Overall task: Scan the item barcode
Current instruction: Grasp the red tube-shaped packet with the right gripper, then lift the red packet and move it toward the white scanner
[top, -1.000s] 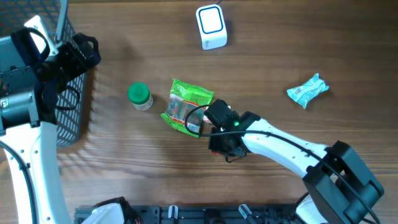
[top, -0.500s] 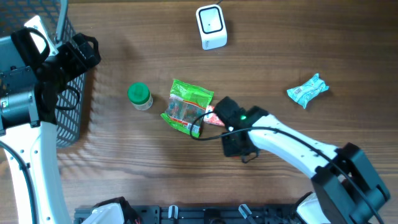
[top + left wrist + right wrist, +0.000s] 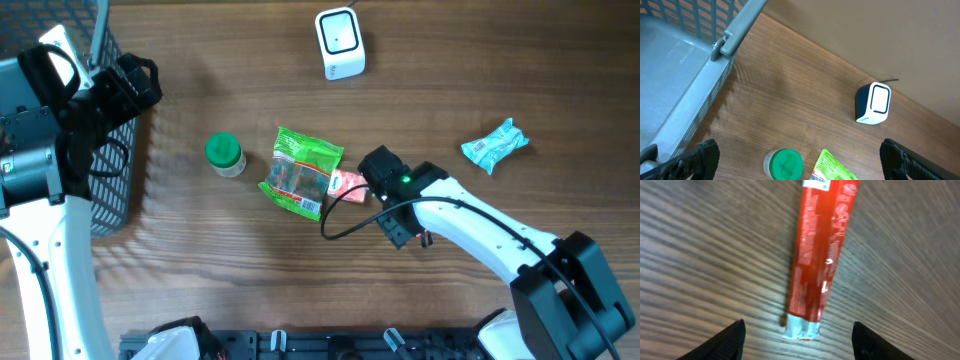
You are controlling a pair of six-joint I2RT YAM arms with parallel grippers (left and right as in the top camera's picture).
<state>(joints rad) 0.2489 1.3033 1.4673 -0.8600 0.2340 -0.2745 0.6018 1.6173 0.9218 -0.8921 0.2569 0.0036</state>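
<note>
Right fingers point(image 3: 733, 339) spread; red packet point(image 3: 821, 255) lies between, touching neither.

Right arm point(image 3: 470, 225): white links, black joints, green LED point(image 3: 406, 181) lit, loose black cable point(image 3: 335, 228). Left arm point(image 3: 40, 255): same colours.

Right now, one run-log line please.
right gripper: open above red packet | red packet: flat on table, beside pink packet | left gripper: open, empty | scanner: untouched
</note>
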